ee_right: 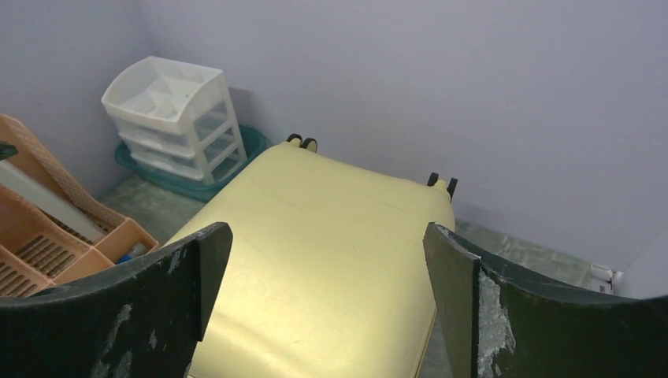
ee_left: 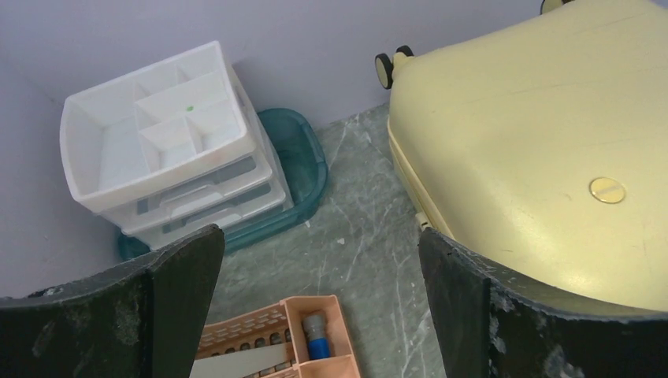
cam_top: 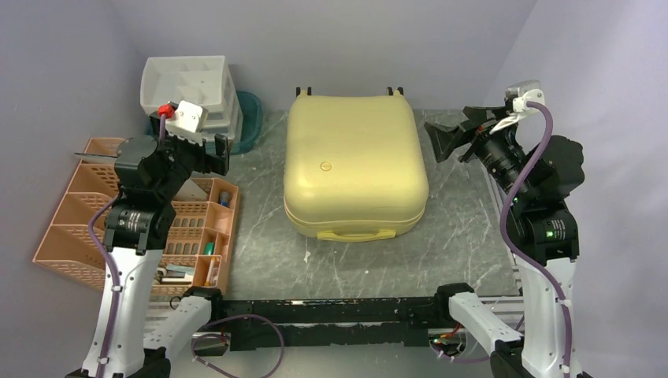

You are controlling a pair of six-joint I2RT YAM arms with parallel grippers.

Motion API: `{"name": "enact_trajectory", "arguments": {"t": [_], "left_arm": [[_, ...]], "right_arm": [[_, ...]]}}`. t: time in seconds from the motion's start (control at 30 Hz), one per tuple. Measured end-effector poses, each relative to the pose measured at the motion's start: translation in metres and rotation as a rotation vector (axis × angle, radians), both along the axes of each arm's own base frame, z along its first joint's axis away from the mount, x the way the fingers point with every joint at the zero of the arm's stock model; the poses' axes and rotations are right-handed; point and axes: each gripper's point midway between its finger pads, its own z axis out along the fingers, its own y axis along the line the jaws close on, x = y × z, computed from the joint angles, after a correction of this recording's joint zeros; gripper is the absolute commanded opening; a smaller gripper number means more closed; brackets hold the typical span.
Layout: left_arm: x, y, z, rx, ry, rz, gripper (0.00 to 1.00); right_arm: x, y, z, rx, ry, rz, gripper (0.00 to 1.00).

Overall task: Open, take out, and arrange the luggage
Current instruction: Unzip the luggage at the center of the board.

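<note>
Pale yellow and hard-shelled, the luggage (cam_top: 354, 161) lies flat in the middle of the grey marbled table (cam_top: 473, 236). Its lid is down and the two shells meet all round the visible seam. By that reading the task has not begun: nothing is opened, nothing taken out, nothing arranged. Its yellow handle (cam_top: 354, 233) faces the arms' bases, its small black-and-yellow wheels (ee_left: 391, 64) point at the back wall, and a round metal disc (ee_left: 606, 190) sits on the lid. What is inside cannot be seen. The left tool (ee_left: 319, 235) hangs to the left of the case, near its side but apart from it, with fingers spread wide and nothing between them. The right tool (ee_right: 327, 228) hovers off the case's far right corner, likewise spread and empty, looking down across the lid. Further out, at the back left, a white drawer unit (cam_top: 189, 90) stands in a teal tray (cam_top: 254, 118). A peach organiser basket (cam_top: 79, 205) with small items in its compartments sits at the table's left edge under the left arm. All three steps are left to do, and the first, I judge, is finding the latch or seam along the handle side and lifting the lid.
</note>
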Motion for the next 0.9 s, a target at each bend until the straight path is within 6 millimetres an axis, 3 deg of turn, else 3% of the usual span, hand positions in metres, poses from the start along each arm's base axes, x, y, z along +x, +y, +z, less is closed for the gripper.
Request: {"name": "enact_trajectory", "arguments": {"t": [0.47, 0.7, 0.9], "left_arm": [[-0.006, -0.006, 0.010, -0.010, -0.037, -0.036, 0.99], [0.014, -0.006, -0.007, 0.031, 0.024, -0.035, 0.99], [0.033, 0.000, -0.047, 0.087, 0.121, -0.011, 0.99]], "right_arm": [[0.005, -0.011, 0.006, 0.007, -0.022, -0.067, 1.00], [0.018, -0.016, -0.005, -0.023, -0.027, -0.102, 1.00], [0.044, -0.032, -0.044, -0.086, 0.029, -0.197, 1.00]]}}
